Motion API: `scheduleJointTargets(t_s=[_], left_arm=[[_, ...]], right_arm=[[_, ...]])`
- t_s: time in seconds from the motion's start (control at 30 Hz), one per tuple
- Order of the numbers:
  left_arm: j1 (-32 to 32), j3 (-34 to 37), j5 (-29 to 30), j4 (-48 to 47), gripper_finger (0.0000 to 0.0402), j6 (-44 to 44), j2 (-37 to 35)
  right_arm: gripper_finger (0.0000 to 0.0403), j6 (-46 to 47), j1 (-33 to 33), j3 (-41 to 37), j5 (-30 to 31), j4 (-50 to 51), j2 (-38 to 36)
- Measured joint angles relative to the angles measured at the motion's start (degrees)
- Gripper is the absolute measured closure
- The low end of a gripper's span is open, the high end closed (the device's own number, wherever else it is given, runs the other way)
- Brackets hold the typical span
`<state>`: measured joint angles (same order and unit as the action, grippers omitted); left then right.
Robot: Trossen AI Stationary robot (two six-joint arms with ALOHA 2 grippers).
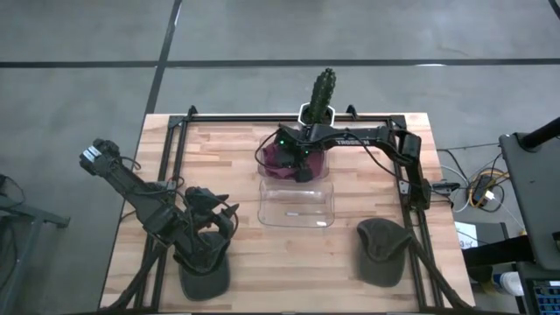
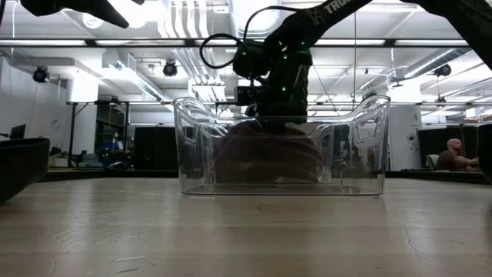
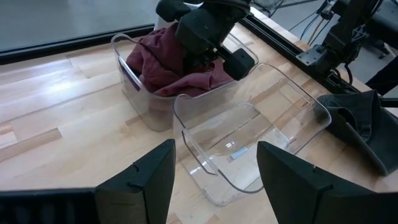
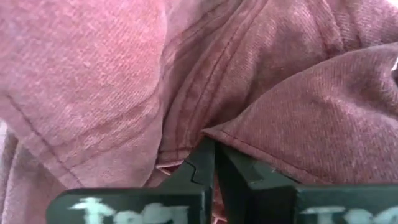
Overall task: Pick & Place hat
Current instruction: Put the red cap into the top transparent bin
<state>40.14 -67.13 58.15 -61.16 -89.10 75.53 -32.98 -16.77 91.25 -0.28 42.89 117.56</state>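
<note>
Placing step: the right gripper, jaws pinched on the maroon hat, sits in the clear bin near the table's far edge (left gripper waits wide); next, let go.

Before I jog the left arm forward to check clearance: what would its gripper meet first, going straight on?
Probably the empty clear bin, straight ahead of the open left gripper; the bin holding the maroon hat sits beyond it, though depth is uncertain.
</note>
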Motion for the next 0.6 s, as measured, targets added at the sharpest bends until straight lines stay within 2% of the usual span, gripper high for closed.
scheduleJointTargets(t_s=[0.27,0.6], left_arm=[[0.0,0.0,0.0,0.5,0.0184,0.0,0.0],[0.0,0.0,0.0,0.8,0.0184,0.7,0.0]], right_arm=[[0.039,-0.4,-0.2,0.0,-1.4,-0.3,3.2],[0.039,0.2,-0.1,0.8,-1.9,1.1,2.1]])
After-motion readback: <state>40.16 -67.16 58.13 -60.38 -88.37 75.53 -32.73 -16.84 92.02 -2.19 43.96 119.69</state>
